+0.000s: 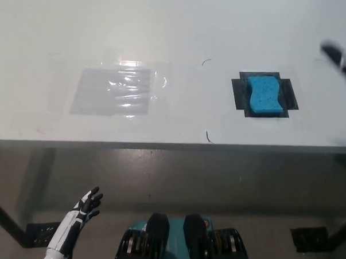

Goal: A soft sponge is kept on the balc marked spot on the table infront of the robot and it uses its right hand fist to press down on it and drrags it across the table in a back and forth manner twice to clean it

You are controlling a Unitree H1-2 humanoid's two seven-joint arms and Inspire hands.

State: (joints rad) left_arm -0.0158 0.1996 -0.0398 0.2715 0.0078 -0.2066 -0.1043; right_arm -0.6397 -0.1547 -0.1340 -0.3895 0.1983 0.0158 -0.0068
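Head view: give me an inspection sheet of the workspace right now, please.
Surface: white table, with a shiny clear plastic sheet taped flat on its left part.
Job's things: blue sponge lies on the black marked spot, untouched.
Clutter: a few thin dark pen marks on the table.
Hands: white left hand rests low below the table edge, fingers apart, holding nothing; black right hand is blurred at the right edge, above the table, apart from the sponge, fingers not readable.
Cables: nothing seen.
Surroundings: grey floor under the table.
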